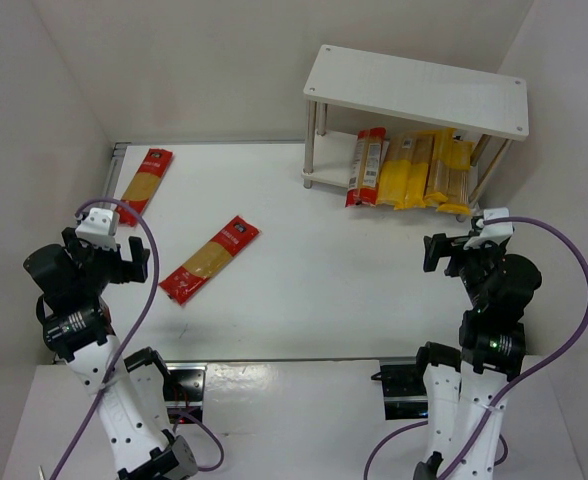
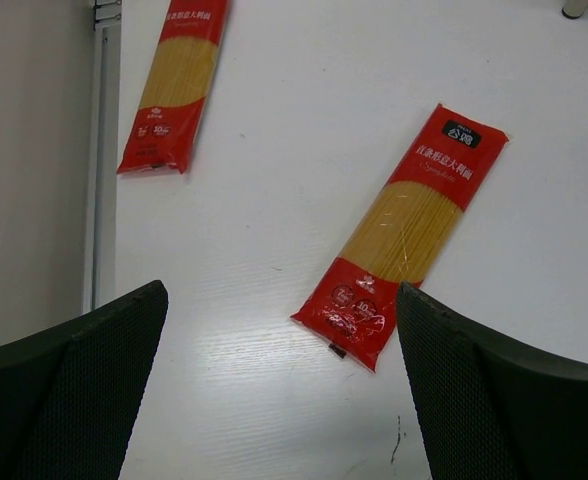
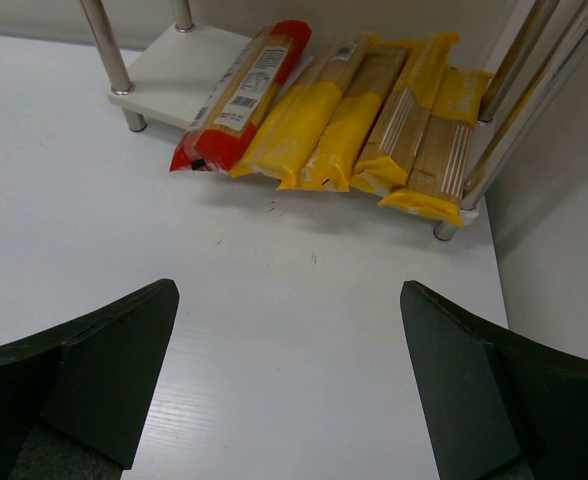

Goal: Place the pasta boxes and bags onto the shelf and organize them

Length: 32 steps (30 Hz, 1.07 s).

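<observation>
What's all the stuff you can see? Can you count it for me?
Shelf: one, white, far right of the table.
Yellow packs: four as far as I can tell, overlapping on the shelf's lower tier.
Shelved red pack: one, red, lower tier, left of the yellow ones.
Red packs lying loose: two, red ends with pale pasta showing; far pack by the left edge, near pack towards the middle.
Table: one, white.
Left gripper: one, black, open, empty.
Right gripper: one, black, open, empty.
</observation>
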{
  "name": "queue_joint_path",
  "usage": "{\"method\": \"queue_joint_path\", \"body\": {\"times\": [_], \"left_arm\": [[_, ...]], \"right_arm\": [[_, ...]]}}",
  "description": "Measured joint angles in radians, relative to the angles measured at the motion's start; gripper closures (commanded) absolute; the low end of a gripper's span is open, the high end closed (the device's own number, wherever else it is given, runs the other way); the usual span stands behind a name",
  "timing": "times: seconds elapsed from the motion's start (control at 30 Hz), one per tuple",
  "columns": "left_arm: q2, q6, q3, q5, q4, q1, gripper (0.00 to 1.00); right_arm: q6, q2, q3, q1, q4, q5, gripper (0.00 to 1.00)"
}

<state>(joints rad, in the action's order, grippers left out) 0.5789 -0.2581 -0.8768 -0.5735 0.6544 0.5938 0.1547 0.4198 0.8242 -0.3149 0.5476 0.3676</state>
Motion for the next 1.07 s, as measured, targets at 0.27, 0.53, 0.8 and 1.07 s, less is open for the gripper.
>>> {"method": "queue_joint_path", "body": {"times": [0.27, 0.53, 0.8, 1.07], "left_arm": [[0.002, -0.001, 0.0, 0.0, 0.0, 0.0, 0.0], [0.001, -0.001, 0.0, 0.0, 0.0, 0.0, 0.0], [0.001, -0.001, 0.0, 0.0, 0.0, 0.0, 0.0], [0.001, -0.001, 0.0, 0.0, 0.0, 0.0, 0.0]], "right_arm": [[0.011, -0.009, 0.0, -0.01, 0.0, 0.015, 0.0], [0.019, -0.02, 0.0, -0.01, 0.0, 0.015, 0.0], [0.019, -0.021, 0.0, -0.01, 0.0, 0.015, 0.0], [0.019, -0.029, 0.0, -0.01, 0.0, 0.015, 0.0]]}}
